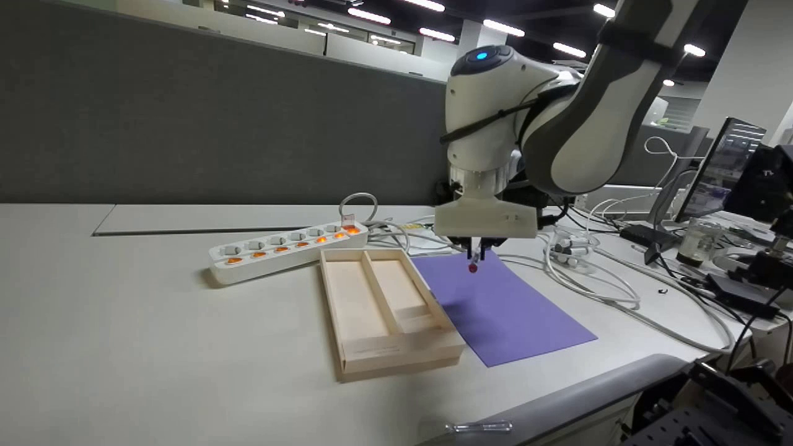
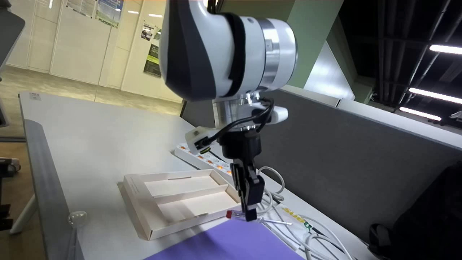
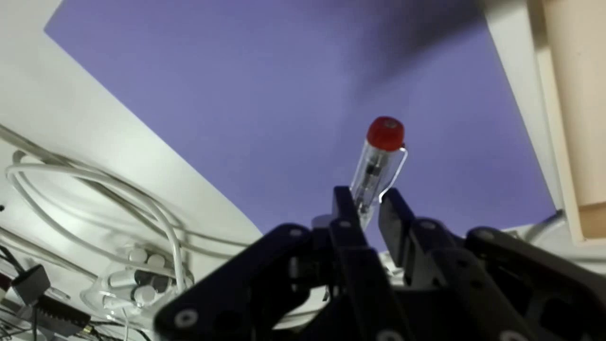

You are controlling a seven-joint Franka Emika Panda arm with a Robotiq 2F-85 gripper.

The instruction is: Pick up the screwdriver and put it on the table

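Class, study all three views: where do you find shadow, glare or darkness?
In both exterior views, ceiling lights glare white and a shadow edges the wooden tray; in the wrist view, a soft-edged shadow darkens part of the purple mat, the table shows a bright patch, and the gripper around the screwdriver looks nearly black.

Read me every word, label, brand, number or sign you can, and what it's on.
Nothing reads clearly.
Yellow lettering near purple mat: perhaps "SUD", blurred; backing unclear.
Print on tray: too small.
Sticker on table: too small.
Wall posters: too blurred.
Pale mark on black object near monitor: too blurred.
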